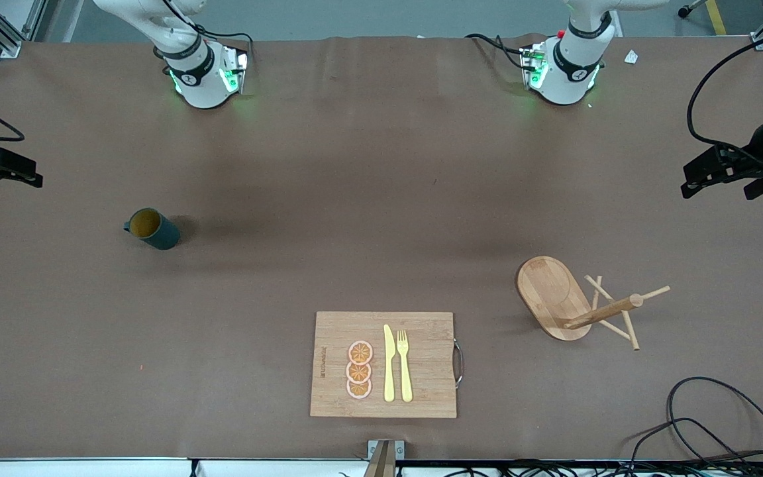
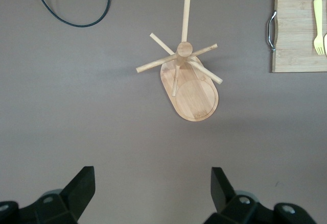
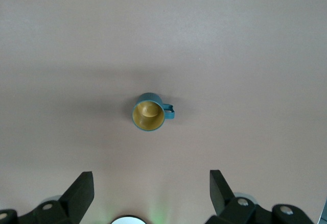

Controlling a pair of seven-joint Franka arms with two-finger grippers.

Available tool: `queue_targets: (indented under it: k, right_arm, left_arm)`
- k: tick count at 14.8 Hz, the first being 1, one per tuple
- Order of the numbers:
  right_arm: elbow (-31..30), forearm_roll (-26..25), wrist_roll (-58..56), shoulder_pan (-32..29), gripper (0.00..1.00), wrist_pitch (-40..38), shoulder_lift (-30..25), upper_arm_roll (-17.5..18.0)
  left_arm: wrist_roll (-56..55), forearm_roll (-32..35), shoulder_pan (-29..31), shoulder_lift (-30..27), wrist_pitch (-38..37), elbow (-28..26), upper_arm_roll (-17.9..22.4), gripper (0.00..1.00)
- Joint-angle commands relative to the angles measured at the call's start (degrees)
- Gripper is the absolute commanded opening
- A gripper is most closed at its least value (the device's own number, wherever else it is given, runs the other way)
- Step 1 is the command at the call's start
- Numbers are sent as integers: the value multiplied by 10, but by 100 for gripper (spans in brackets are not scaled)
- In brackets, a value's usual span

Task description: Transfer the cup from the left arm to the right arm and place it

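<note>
Right wrist view shows the cup [image 3: 148,115] standing upright on the brown desk [image 3: 245,40], straight ahead of the right gripper [image 3: 150,193] and well apart from it. The fingers [image 3: 82,191] of this gripper are spread wide and hold nothing. The cup stands toward the right arm's end of the desk, its handle toward that end.

The left gripper [image 2: 152,193] hangs over the other end of the desk, its fingers [image 2: 84,188] also wide open and empty. Ahead of them is a wooden mug tree [image 2: 186,78] on an oval base, with a bamboo cutting board [image 2: 296,30] farther off.

I judge that the task is at its end: the cup has been passed over and set down at the right arm's end. The next move calls for the right gripper to go on drawing back, and to leave the cup standing.
</note>
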Motion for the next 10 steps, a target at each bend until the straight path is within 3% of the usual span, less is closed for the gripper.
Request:
queue_targets:
  k: [1, 10]
  right_arm:
    - [-18, 0, 12, 9, 100, -14, -34, 4]
    - [-14, 22, 8, -1, 100, -35, -85, -2]
  left_arm:
    - [5, 1, 1, 6, -3, 12, 1, 100]
    - [4, 0, 1, 6, -3, 12, 1, 100]
